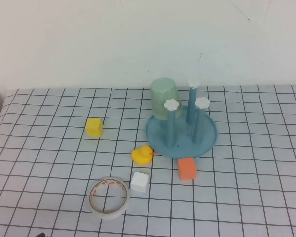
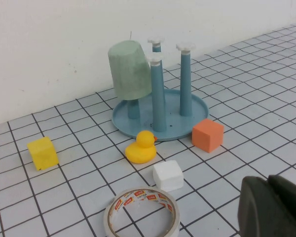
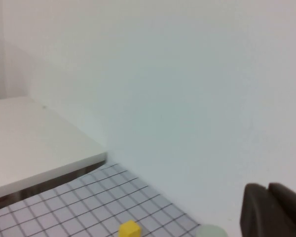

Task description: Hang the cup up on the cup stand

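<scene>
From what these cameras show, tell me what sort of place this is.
Probably a robot test bench, not a home: a table under a grid-printed cloth against a bare white wall, with practice props such as a rubber duck, foam cubes and a cup stand.

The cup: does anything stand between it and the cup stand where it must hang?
Nothing visible does. The cup sits upside down over one post of the cup stand, so it is already there. The left claw is shut, near the tape roll. The right claw is shut, raised and facing the wall.
</scene>
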